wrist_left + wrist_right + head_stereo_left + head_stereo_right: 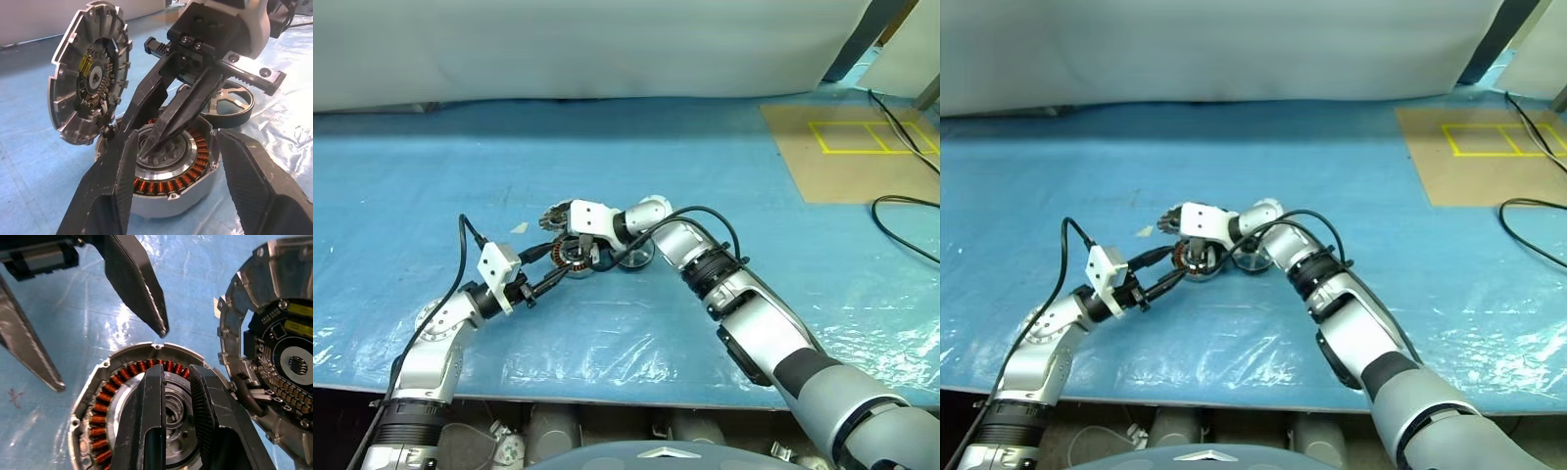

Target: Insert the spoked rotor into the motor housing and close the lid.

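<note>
On the blue plastic-covered table (724,186), the left gripper (560,276) sits nearest, its two black fingers spread wide to either side of the motor housing (168,183); in the right wrist view blue sheet shows between the fingers, so it grips nothing. The housing lies flat on the sheet at about nine o'clock from the table's middle, copper windings ringing a silver centre that already fills its bore. Over it the right gripper (177,396) reaches in from three o'clock and tilts downward, its two fingers drawn close together with only a thin slit between them, their tips resting over the centre hub; whether they pinch anything there cannot be told. The lid (90,81) stands tilted on edge at the housing's rim, at about ten o'clock from it in the left wrist view, its finned, circuit-bearing face turned toward the housing and short wires running from it down to the housing's edge. Just right of the housing, at its three o'clock, a silver spoked wheel (230,103) lies flat on the sheet, partly hidden behind the right gripper.
</note>
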Motion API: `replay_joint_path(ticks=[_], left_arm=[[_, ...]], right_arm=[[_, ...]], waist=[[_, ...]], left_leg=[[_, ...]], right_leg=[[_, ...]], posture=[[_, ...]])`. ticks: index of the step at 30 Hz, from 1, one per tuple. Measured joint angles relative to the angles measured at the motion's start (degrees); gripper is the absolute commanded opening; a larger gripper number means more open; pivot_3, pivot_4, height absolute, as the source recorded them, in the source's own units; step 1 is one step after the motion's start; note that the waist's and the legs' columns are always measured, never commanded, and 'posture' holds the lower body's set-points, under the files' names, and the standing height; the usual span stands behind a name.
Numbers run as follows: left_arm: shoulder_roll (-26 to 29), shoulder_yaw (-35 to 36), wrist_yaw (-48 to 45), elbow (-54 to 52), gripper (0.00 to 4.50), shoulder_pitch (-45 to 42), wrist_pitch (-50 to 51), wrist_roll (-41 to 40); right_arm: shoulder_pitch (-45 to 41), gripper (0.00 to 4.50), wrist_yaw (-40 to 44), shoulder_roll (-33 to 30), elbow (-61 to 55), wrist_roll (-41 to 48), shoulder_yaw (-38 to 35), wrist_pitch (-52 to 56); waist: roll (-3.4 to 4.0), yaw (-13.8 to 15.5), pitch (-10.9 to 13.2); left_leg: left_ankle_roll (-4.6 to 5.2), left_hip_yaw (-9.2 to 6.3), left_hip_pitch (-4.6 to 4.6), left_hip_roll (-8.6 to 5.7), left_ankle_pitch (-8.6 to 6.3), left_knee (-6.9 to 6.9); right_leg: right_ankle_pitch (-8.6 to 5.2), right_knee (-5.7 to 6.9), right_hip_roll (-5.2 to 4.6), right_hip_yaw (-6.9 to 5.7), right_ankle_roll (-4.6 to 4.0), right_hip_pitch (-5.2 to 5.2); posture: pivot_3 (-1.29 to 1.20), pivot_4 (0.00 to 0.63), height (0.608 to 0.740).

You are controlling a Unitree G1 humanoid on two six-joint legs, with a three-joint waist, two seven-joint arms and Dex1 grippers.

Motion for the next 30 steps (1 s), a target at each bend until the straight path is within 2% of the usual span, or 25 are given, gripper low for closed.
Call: replay_joint_path(ticks=[18, 30], left_arm=[[0.13, -0.12, 0.05, 0.01, 2.72, -0.02, -0.47, 0.76], [0.07, -0.47, -0.01, 0.03, 2.72, 0.02, -0.47, 0.97]], right_arm=[[-1.57, 0.8, 0.75, -1.01, 4.05, -2.06, 0.03, -5.64], [-1.53, 0.8, 5.29, -3.52, 2.65, -2.26, 0.02, -6.03]], waist=[[0.0, 0.01, 0.0], [0.01, 0.01, 0.01]], left_leg=[[0.0, 0.01, 0.0, 0.01, -0.01, 0.0], [0.23, 0.01, -0.01, 0.02, -0.12, -0.01]], right_leg=[[-0.01, 0.01, 0.0, 0.0, -0.01, -0.01], [-0.01, 0.0, 0.0, 0.0, -0.02, -0.03]], posture=[[0.0, 0.15, 0.74], [0.0, 0.15, 0.74]])
